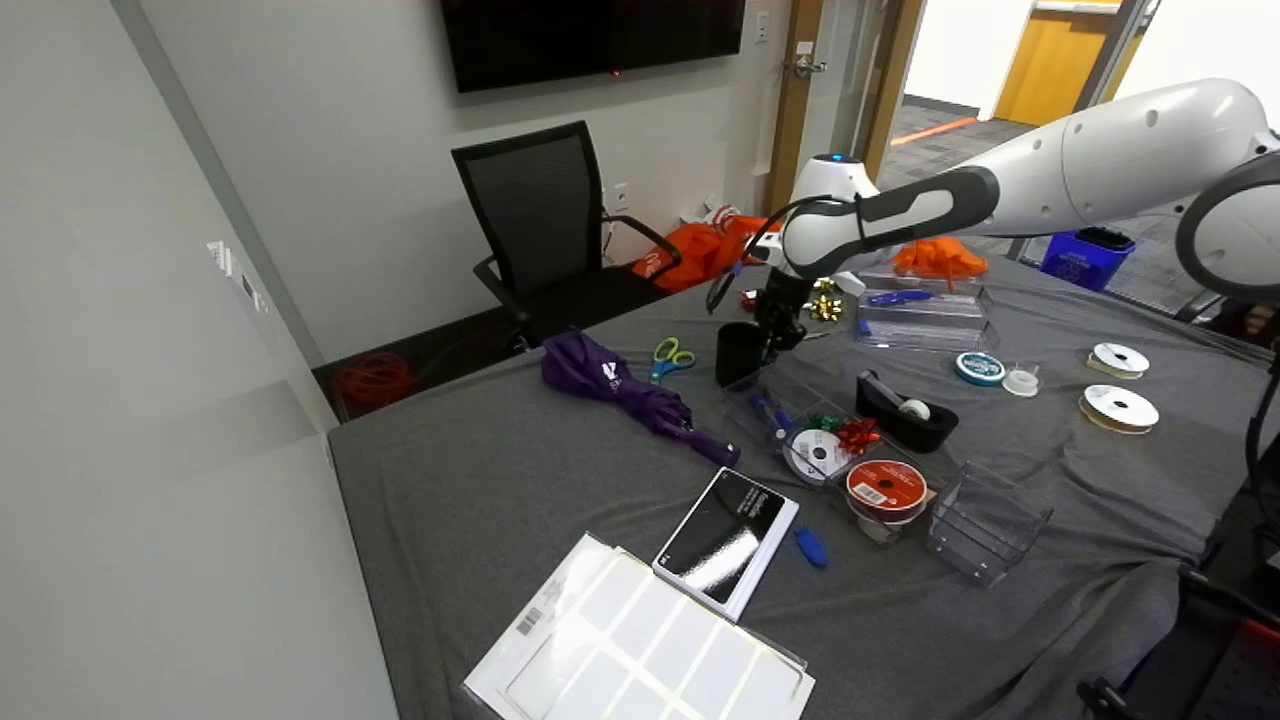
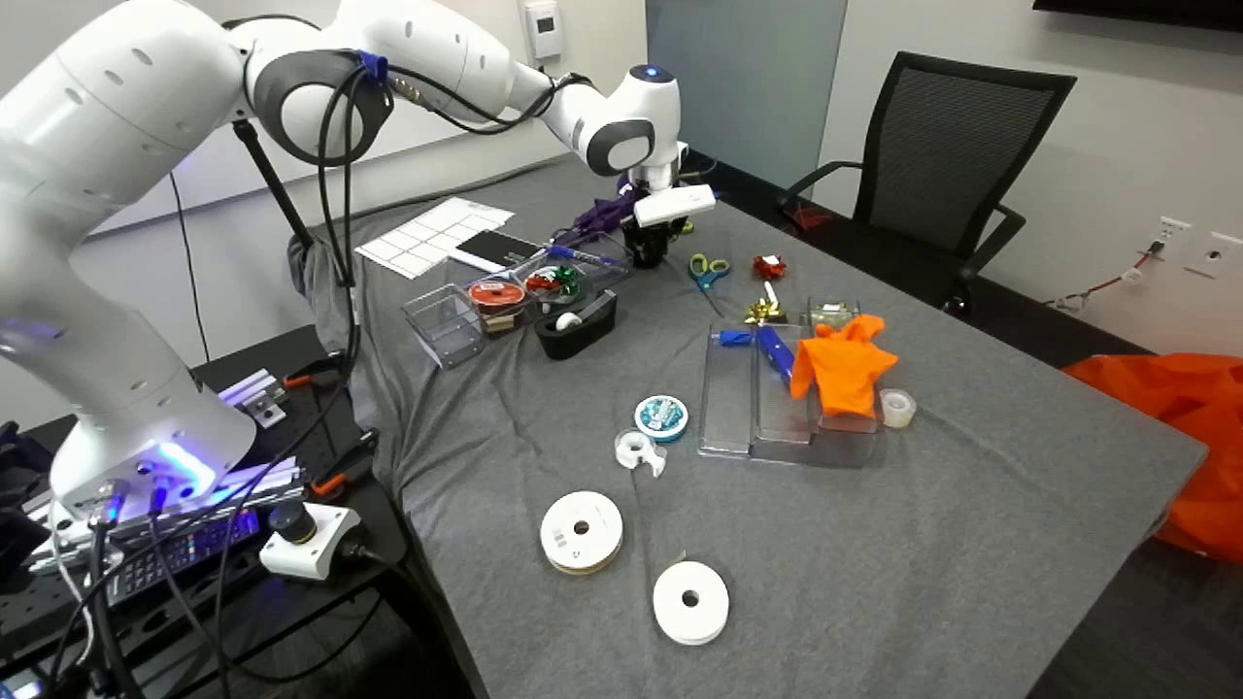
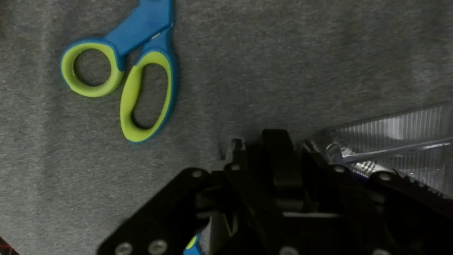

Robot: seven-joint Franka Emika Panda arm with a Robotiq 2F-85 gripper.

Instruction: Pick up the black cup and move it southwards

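Note:
The black cup (image 1: 737,360) stands upright at the table's far side in an exterior view, between the scissors and a clear tray. My gripper (image 1: 776,340) points down at the cup's right edge and overlaps it there. In an exterior view the gripper (image 2: 648,250) and cup merge into one dark shape. In the wrist view the gripper's fingertips (image 3: 273,145) are partly apart, with dark material between them. It is too dark to tell whether that is the cup or part of the gripper, or whether the fingers press on anything.
Blue-green scissors (image 3: 148,88) lie beside the gripper. A clear tray (image 3: 400,145) with pens stands close on its other side. A purple umbrella (image 1: 640,395), tape dispenser (image 1: 907,418) and black-topped box (image 1: 725,535) lie nearby. A clear organizer (image 2: 723,427) holds an orange cloth (image 2: 843,369).

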